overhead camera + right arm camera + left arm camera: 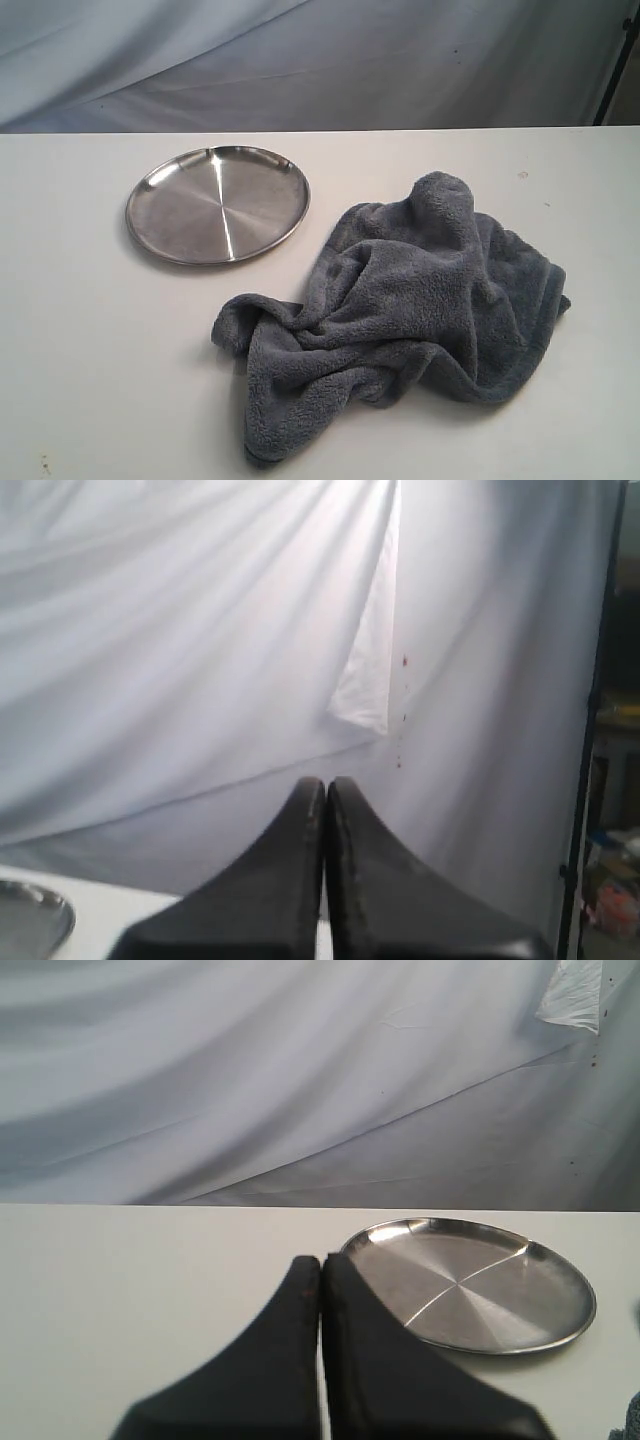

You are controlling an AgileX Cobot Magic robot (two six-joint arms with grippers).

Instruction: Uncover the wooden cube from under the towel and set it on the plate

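The dark blue-grey fleece towel (410, 305) lies crumpled on the white table, right of centre, with a raised hump at its far end. No wooden cube shows in any view. The shiny steel plate (218, 203) sits empty to the towel's far left; it also appears in the left wrist view as the plate (480, 1285), and its edge (30, 920) shows in the right wrist view. Neither arm appears in the exterior view. My left gripper (321, 1260) is shut with nothing in it, high above the table and well short of the plate. My right gripper (325, 782) is shut and empty, facing the backdrop.
A white cloth backdrop (300, 60) hangs behind the table's far edge. A dark stand (615, 65) rises at the far right. Bare tabletop (100, 350) stretches in front of the plate and left of the towel.
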